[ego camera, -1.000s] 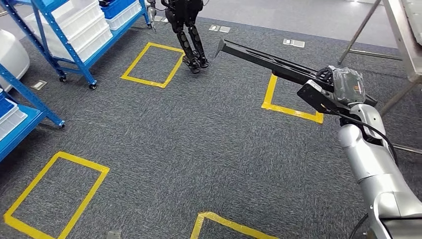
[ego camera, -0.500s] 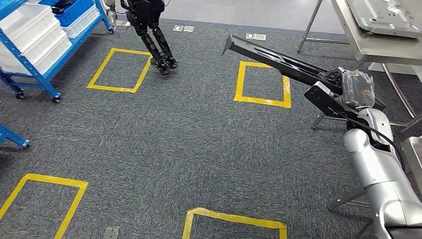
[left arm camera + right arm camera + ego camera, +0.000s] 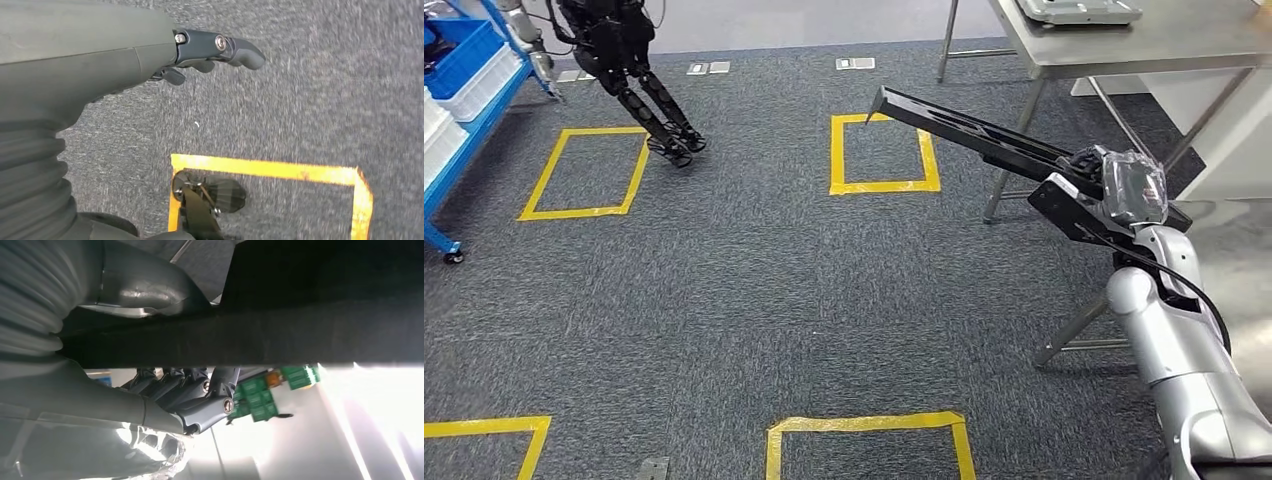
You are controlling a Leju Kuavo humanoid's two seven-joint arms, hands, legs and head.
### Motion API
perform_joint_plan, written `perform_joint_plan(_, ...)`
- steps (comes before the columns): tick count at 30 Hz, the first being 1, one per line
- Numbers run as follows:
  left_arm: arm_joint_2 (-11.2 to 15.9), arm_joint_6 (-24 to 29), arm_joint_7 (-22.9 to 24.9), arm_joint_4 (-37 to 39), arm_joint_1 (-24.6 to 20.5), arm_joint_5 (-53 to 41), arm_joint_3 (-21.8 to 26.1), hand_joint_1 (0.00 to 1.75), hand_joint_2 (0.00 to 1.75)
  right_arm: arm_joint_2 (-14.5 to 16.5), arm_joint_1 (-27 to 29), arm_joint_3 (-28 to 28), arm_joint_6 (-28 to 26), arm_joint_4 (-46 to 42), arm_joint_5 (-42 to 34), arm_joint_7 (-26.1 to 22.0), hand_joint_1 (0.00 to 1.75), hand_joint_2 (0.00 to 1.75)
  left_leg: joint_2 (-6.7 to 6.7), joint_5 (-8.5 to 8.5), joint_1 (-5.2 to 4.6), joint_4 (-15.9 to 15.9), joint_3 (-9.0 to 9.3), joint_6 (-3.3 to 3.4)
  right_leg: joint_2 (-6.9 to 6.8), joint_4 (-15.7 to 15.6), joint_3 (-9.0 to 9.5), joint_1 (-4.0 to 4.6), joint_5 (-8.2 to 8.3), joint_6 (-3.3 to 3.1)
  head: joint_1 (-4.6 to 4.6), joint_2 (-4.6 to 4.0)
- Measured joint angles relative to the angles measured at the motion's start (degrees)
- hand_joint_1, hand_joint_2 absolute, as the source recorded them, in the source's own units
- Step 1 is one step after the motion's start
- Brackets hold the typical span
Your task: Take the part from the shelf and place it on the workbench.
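View has swung w/ robot's turn, steel workbench [image 3: 1124, 45] now close ahead, so drop-off nears: right hand [image 3: 1092, 172] grips long black part [image 3: 969, 135] out front, left hand [image 3: 210, 50] hangs open, holding nothing.

Your right hand [image 3: 1124, 185] is wrapped in clear film, so the head view hides its fingers where they meet the long black part [image 3: 969, 135]. The bench [image 3: 1124, 45] is cut off by the top and right edges. In the right wrist view, the part's [image 3: 300, 335] ends run out of frame; the background is overexposed.
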Motion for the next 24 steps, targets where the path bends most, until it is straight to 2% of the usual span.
perform_joint_plan(1,-0.01,0.00,0.00,0.01,0.06,0.02,0.00,0.00,1.75,0.17,0.00,0.00,0.08,-0.01,0.02,0.00,1.75,1.75,-0.35,-1.27,-0.03,3.25,-1.54,0.15,0.74,0.02,-0.08,0.32,0.09,-0.17,-0.03,0.00)
perform_joint_plan(2,-0.01,0.00,0.00,0.01,0.07,0.03,0.00,0.00,1.75,0.28,0.01,0.00,0.15,0.00,0.07,0.00,1.75,1.75,-0.49,-1.43,-0.08,4.88,-2.42,0.45,1.52,0.03,-0.14,0.65,0.15,-0.27,-0.01,0.00)
perform_joint_plan(3,-0.01,0.00,0.00,0.01,0.07,0.04,0.00,0.00,1.75,0.34,0.00,0.00,0.20,0.01,0.13,0.00,1.75,1.75,-0.67,-0.46,-0.15,4.38,-2.31,0.87,2.28,0.04,-0.18,0.94,0.23,-0.40,-0.01,0.00)
perform_joint_plan(4,0.00,0.00,0.00,0.00,0.07,0.00,0.00,0.00,1.75,0.39,-0.04,-0.01,0.21,0.01,0.22,0.00,1.75,1.75,-1.13,1.55,-0.28,1.62,-1.09,1.39,3.08,0.04,-0.17,1.14,0.30,-0.49,0.00,0.00)
perform_joint_plan(5,0.03,0.01,0.00,-0.01,0.05,-0.09,0.00,0.00,1.75,0.44,-0.08,-0.02,0.20,0.00,0.31,0.00,1.75,1.75,-2.20,3.53,-0.40,-2.24,0.71,1.93,3.84,0.01,-0.15,1.20,0.39,-0.57,0.03,0.00)
perform_joint_plan(7,0.13,0.05,0.03,0.00,0.03,-0.32,-0.01,0.00,1.75,0.58,-0.24,-0.06,0.15,-0.01,0.52,0.02,1.75,1.75,-4.52,6.20,-0.71,-8.04,3.46,2.68,5.14,-0.21,-0.26,1.03,0.77,-0.48,0.15,0.00)
perform_joint_plan(8,0.20,0.09,0.09,0.01,0.03,-0.40,-0.01,0.00,1.75,0.67,-0.22,-0.08,0.13,-0.01,0.61,0.04,1.75,1.75,-5.17,6.44,-0.90,-9.07,3.93,2.88,5.71,-0.35,-0.37,0.79,1.01,-0.30,0.14,0.00)
perform_joint_plan(10,0.31,0.16,0.23,-0.01,-0.07,-0.41,0.01,0.00,1.75,0.74,0.01,-0.20,0.10,-0.02,0.75,0.08,1.75,1.75,-4.50,6.90,-1.30,-9.84,4.19,3.29,6.95,-0.87,-0.57,0.46,1.57,0.44,0.01,0.00)
perform_joint_plan(11,0.35,0.19,0.29,-0.03,-0.21,-0.39,0.02,0.00,1.75,0.71,0.14,-0.34,0.09,-0.04,0.81,0.07,1.75,1.75,-3.75,7.35,-1.27,-10.67,4.53,3.48,6.71,-0.90,-0.82,0.49,1.68,0.67,-0.03,0.00)
perform_joint_plan(13,0.34,0.22,0.30,-0.08,-0.45,-0.37,0.05,0.00,1.75,0.49,-0.14,-0.66,0.09,-0.08,0.91,0.07,1.75,1.75,-2.25,8.47,-1.13,-12.48,5.07,4.02,3.92,1.50,-2.47,0.86,0.33,0.53,0.15,0.00)
perform_joint_plan(14,0.31,0.23,0.29,-0.09,-0.48,-0.37,0.06,0.00,1.75,0.46,-0.39,-0.75,0.09,-0.08,0.92,0.07,1.75,1.75,-1.48,8.86,-1.05,-13.02,5.15,4.13,1.95,4.58,-4.04,0.89,-1.16,0.21,0.26,0.00)
perform_joint_plan(15,0.25,0.22,0.29,-0.09,-0.42,-0.36,0.07,0.00,1.75,0.48,-0.60,-0.79,0.10,-0.07,0.92,0.07,1.75,1.75,-0.73,8.99,-1.13,-13.15,5.01,4.25,0.65,8.59,-5.95,0.80,-2.89,0.13,0.36,0.00)
perform_joint_plan(16,0.20,0.21,0.30,-0.08,-0.36,-0.35,0.07,0.00,1.75,0.57,-0.66,-0.79,0.11,-0.04,0.92,0.07,1.75,1.75,0.12,9.04,-1.16,-13.13,4.82,4.19,0.06,12.38,-7.68,0.56,-4.24,0.29,0.42,0.00)
perform_joint_plan(17,0.11,0.20,0.30,-0.08,-0.31,-0.35,0.07,0.00,1.75,0.62,-0.63,-0.79,0.13,0.00,0.93,0.07,1.75,1.75,0.96,9.09,-1.16,-13.12,4.66,4.09,-0.27,14.75,-8.71,0.26,-4.96,0.70,0.44,0.00)
perform_joint_plan(18,0.03,0.20,0.30,-0.08,-0.28,-0.35,0.07,0.00,1.75,0.64,-0.57,-0.79,0.14,0.04,0.95,0.07,1.75,1.75,1.79,9.12,-1.12,-13.07,4.49,3.94,-0.55,15.03,-8.64,-0.07,-4.88,1.32,0.45,0.00)
perform_joint_plan(19,-0.04,0.20,0.30,-0.08,-0.27,-0.36,0.07,0.00,1.75,0.63,-0.55,-0.79,0.15,0.08,0.97,0.07,1.75,1.75,2.56,9.11,-1.02,-12.96,4.35,3.70,-1.02,12.71,-7.23,-0.39,-3.97,2.09,0.46,0.00)
perform_joint_plan(20,-0.11,0.20,0.30,-0.09,-0.28,-0.37,0.07,0.00,1.75,0.63,-0.58,-0.81,0.16,0.10,0.96,0.07,1.75,1.75,3.30,8.98,-0.93,-12.67,4.21,3.32,-2.21,8.45,-4.72,-0.70,-2.66,2.92,0.47,0.00)
perform_joint_plan(21,-0.05,0.22,0.31,-0.10,-0.29,-0.37,0.07,0.00,1.75,0.64,-0.67,-0.84,0.16,0.12,0.92,0.06,1.75,1.75,4.00,8.73,-0.97,-12.26,4.01,2.82,-3.69,4.52,-2.29,-0.74,-1.59,3.42,0.57,0.00)
perform_joint_plan(22,-0.04,0.25,0.32,-0.11,-0.30,-0.39,0.07,0.00,1.75,0.66,-0.77,-0.88,0.16,0.14,0.88,0.05,1.75,1.75,4.68,8.41,-1.06,-11.71,3.84,2.27,-4.71,1.47,-0.55,-0.66,-0.80,3.49,0.60,0.00)
perform_joint_plan(23,0.02,0.29,0.32,-0.13,-0.31,-0.41,0.07,0.00,1.75,0.66,-0.84,-0.92,0.18,0.17,0.85,0.03,1.75,1.75,5.31,8.10,-1.22,-11.23,3.69,1.77,-5.31,-0.09,0.39,-0.60,-0.45,3.21,0.55,0.00)
perform_joint_plan(24,0.07,0.33,0.33,-0.14,-0.31,-0.43,0.07,0.00,1.75,0.66,-0.88,-0.96,0.20,0.22,0.84,-0.01,1.75,1.75,5.92,7.88,-1.33,-10.90,3.61,1.45,-4.96,-0.11,0.34,-0.45,-0.44,2.66,0.45,0.00)
